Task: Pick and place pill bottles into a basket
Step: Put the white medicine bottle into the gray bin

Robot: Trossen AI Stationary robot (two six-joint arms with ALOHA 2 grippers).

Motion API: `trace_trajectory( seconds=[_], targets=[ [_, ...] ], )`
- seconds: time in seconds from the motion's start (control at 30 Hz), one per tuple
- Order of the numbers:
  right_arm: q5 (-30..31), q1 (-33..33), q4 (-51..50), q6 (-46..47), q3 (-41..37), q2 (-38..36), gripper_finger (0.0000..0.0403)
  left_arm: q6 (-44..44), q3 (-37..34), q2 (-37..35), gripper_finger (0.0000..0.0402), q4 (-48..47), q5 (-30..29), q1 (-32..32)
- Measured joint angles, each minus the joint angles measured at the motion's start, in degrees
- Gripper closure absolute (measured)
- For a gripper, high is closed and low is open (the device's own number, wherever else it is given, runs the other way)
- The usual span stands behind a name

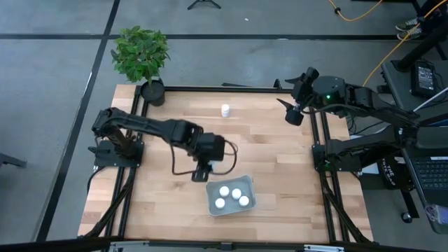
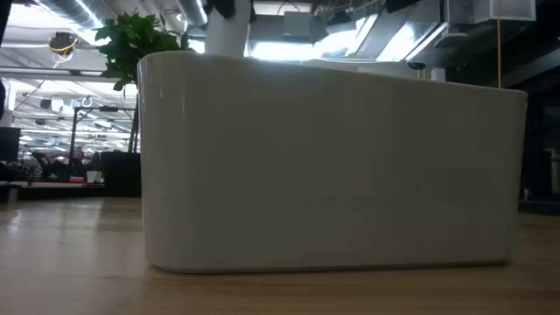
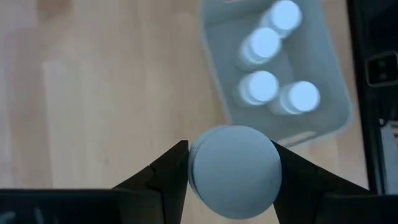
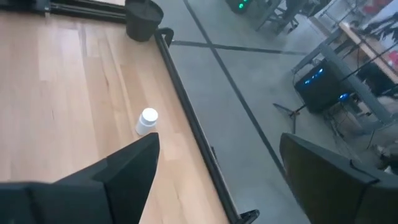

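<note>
The left gripper [image 1: 201, 172] sits just left of centre in the high view, its fingers [image 3: 166, 172] clamped on a pill bottle [image 3: 234, 170] whose round white cap fills the bottom middle of the left wrist view. The basket [image 1: 249, 184] lies just below and to the right of it in the high view, touching nothing else, and holds four bottles [image 1: 232, 197] standing upright in a loose cluster — their caps show plainly in the wrist view's upper right. The main risk, as I judge it, lies in the drop: the free space in the basket is along its walls, so a release made too near the rim could land the held bottle on the lip, or on a standing cap, and tip it out or knock a neighbour over. A grip that looks to be high on the cap could also let the bottle swing or slip on the way across. One more bottle [image 1: 225, 110] stands alone near the top centre of the table [image 1: 280, 161], beside the far edge rail. The right gripper [image 1: 292, 112] waits at the upper right with its fingers spread wide — holding nothing. A black plant pot [image 1: 152, 92] with a leafy plant sits at the table's upper left corner.
</note>
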Motion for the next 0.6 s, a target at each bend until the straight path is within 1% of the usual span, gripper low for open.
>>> trace_trajectory(
  seconds=[0.2, 0.3, 0.47, 0.6],
  targets=[
    [-0.29, 0.0, -0.19, 6.36, 0.0, 0.72, 0.007, 0.97, 0.0, 0.02, 0.0229, 0.48, -4.24, -5.56],
    [-2.87, 0.0, -0.7, 9.41, 0.0, 0.72, 0.007, 1.14, -0.01, 0.14, 0.0229, 2.48, -4.71, -7.71],
    [-7.29, 0.2, -2.44, 12.2, 0.0, 0.68, 0.007, -2.75, -0.02, 0.69, 0.0229, 5.91, -4.95, -8.78],
    [-7.65, 1.07, -3.5, 10.34, 0.0, 0.68, 0.007, -6.19, -0.06, 1.98, 0.0229, 9.24, -6.2, -8.52]
  ],
)
